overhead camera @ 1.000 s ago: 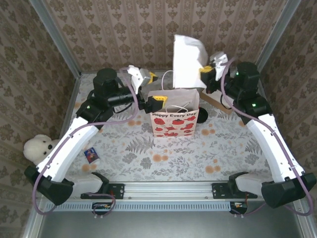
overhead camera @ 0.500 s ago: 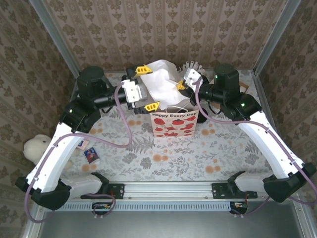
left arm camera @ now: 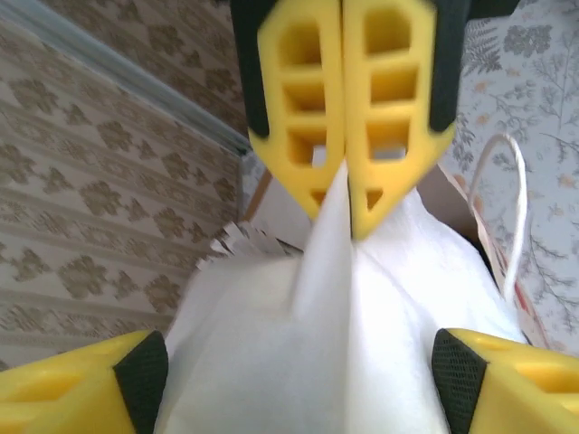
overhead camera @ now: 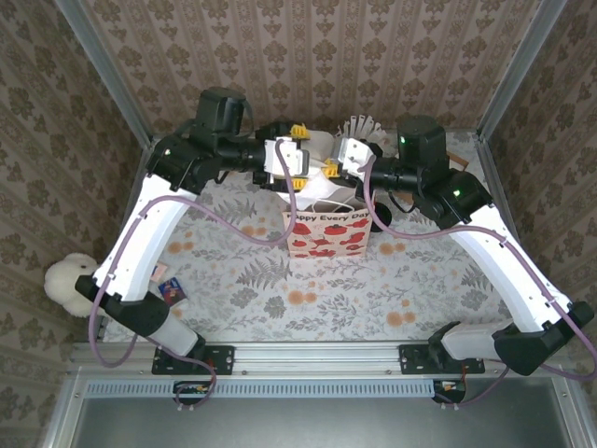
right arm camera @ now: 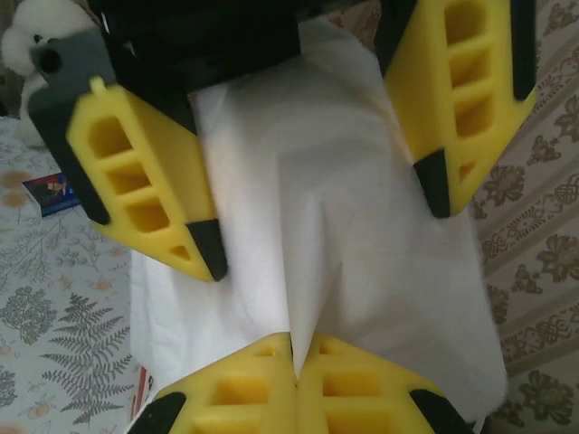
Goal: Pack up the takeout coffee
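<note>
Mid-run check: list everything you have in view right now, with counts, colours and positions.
paper bag: one, red-and-white, upright and open at mid-table.
white paper: one sheet, white, above the bag's mouth.
black round lid: one, black, just right of the bag, partly hidden; likely the coffee.
white sticks: a fanned bunch, count unclear, back of the table.
plush toy: one, cream, left edge.
small packet: one, blue and red, near left.
table: one, floral cloth.
left gripper: one, yellow fingers, open either side of the white paper.
right gripper: one, yellow fingers, shut on the white paper.
</note>
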Robot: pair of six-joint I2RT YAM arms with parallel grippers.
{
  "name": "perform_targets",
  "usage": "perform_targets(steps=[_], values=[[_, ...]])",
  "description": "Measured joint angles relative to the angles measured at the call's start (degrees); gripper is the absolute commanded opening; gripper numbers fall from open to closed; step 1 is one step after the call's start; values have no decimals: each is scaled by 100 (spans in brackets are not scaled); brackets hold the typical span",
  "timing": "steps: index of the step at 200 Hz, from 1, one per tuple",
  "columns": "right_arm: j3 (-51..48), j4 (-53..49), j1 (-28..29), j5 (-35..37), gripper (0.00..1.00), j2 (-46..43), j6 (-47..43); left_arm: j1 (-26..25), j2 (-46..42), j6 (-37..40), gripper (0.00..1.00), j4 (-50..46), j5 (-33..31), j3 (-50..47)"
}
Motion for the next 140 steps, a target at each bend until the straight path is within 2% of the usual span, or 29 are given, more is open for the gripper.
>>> perform_targets(steps=[13, 23, 41, 57, 93, 110, 140], values=[[0, -109, -37, -44, 0, -9, -72, 155, 24, 24, 32, -149, 55, 4], [0, -192, -66, -72, 0, -22, -92, 374, 9, -44, 20, -181, 208, -9], [22, -337, -160, -203, 0, -66, -96, 728, -131, -142, 8, -57, 409, -212], [105, -433, -212, -317, 0, -85, -92, 798, -297, -179, 0, 26, 535, -455], [289, -660, -286, -396, 0, -107, -101, 778, -516, -271, 0, 291, 656, -750], [291, -669, -452, -474, 0, -94, -90, 774, -643, -391, 16, 562, 717, -1016], [503, -1154, -894, -361, 0, 28, -153, 723, -901, -761, 16, 881, 555, -1576]])
